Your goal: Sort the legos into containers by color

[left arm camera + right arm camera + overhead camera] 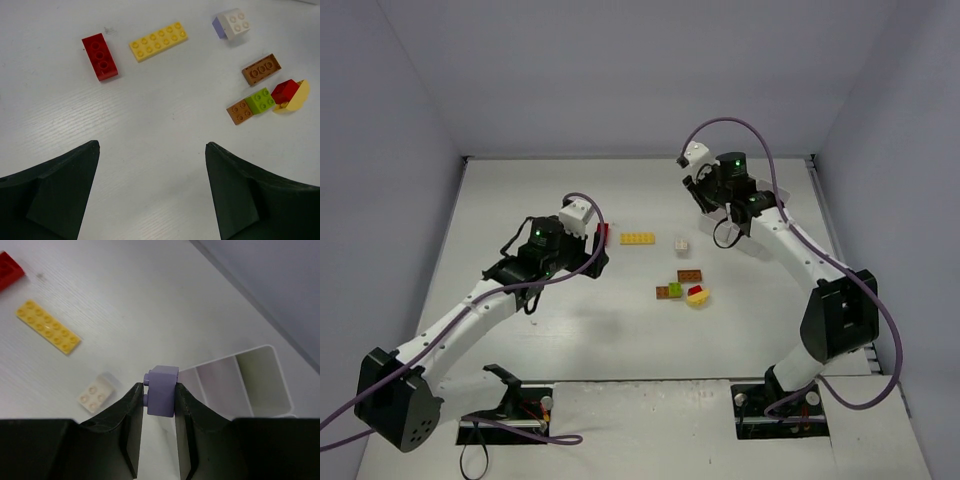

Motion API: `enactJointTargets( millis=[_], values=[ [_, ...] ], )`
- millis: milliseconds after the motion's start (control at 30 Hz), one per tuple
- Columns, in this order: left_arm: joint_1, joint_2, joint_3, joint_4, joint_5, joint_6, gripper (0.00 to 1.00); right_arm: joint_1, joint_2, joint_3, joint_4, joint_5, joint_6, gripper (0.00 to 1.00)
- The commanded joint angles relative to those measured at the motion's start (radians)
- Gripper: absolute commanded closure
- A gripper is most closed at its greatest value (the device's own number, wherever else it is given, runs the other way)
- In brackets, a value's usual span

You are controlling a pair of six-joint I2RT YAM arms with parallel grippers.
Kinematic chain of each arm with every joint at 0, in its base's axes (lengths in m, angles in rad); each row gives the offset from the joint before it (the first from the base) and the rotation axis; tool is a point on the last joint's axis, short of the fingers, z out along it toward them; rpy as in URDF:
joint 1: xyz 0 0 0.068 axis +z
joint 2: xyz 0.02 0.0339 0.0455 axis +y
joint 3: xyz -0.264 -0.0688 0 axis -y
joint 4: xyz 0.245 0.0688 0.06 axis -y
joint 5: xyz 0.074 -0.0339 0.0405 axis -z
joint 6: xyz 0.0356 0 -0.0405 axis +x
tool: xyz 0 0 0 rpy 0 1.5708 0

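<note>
My right gripper (pixel 160 388) is shut on a lavender brick (pixel 162 396) and holds it above the table, just left of the white compartment tray (pixel 243 385). In the top view the right gripper (pixel 712 200) is at the back right. My left gripper (pixel 152 145) is open and empty above bare table; in the top view the left gripper (pixel 592 252) is beside a red brick (pixel 604 234). Ahead of it lie the red brick (pixel 100 56), a long yellow plate (pixel 158 41), a white brick (pixel 235 22), a brown brick (pixel 261 69), a lime brick on a brown one (pixel 261 99) and a red brick on a yellow piece (pixel 286 93).
The tray's visible compartments look empty. It is mostly hidden under the right arm in the top view. The yellow plate (pixel 48 333) and the white brick (pixel 95 394) lie left of the held brick. Grey walls close the table at the back and sides.
</note>
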Motion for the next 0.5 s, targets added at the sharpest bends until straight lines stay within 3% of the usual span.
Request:
enactJointTargets(
  millis=[0, 467],
  values=[
    [0.006, -0.009, 0.053, 0.013, -0.016, -0.044, 0.2, -0.079, 0.021, 0.036, 0.026, 0.035, -0.24, 1.0],
    [0.009, 0.036, 0.044, 0.02, -0.019, -0.024, 0.2, -0.191, 0.196, 0.132, -0.068, 0.008, -0.314, 0.91]
  ],
)
